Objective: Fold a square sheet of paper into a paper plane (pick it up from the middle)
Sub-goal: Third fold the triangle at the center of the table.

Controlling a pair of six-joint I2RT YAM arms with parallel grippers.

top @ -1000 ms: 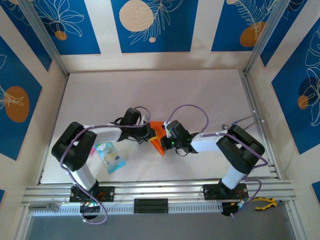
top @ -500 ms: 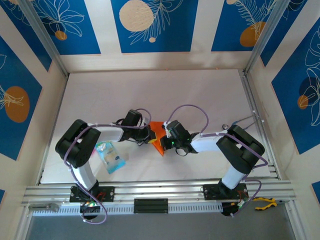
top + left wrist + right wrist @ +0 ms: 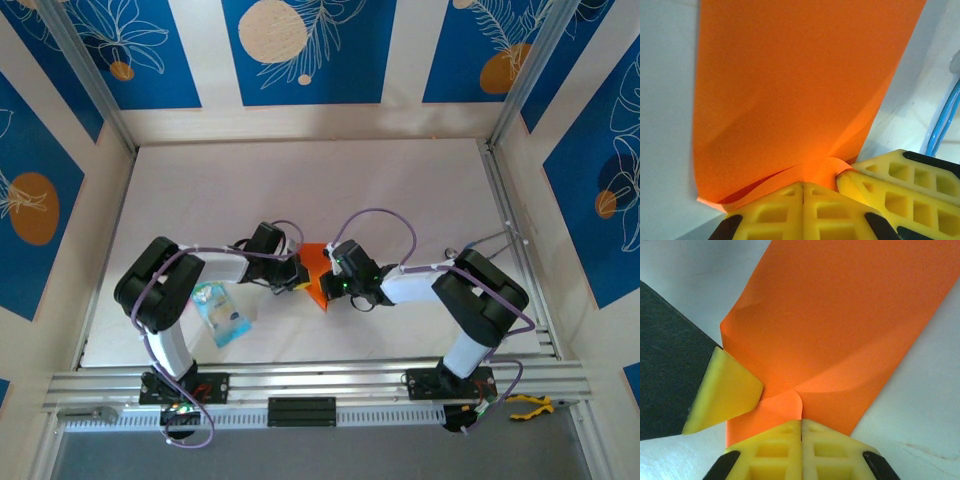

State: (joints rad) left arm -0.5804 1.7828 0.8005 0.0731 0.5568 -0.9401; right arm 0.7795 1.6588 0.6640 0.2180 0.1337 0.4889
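Note:
The square sheet of paper (image 3: 313, 266) is bright orange and folded into a wedge whose point faces the near edge. It lies mid-table between both arms. My left gripper (image 3: 299, 277) is shut on its left side, and in the left wrist view a curled fold of the paper (image 3: 790, 90) runs into the closed yellow jaws of that gripper (image 3: 802, 186). My right gripper (image 3: 328, 283) is shut on the right side, where a curled flap of the paper (image 3: 840, 325) meets the gripper's (image 3: 801, 422) closed jaws. The two grippers almost touch: the left one's fingers (image 3: 725, 390) show beside the right one's.
A small blue and clear plastic packet (image 3: 222, 313) lies near my left arm's base. The white table (image 3: 300, 180) is walled on three sides, with a metal rail (image 3: 320, 382) along the near edge. A thin rod (image 3: 490, 240) lies at the right.
My left arm's elbow has swung slightly right and the left gripper has moved a little down toward the table. Both grippers have kept hold of the orange paper.

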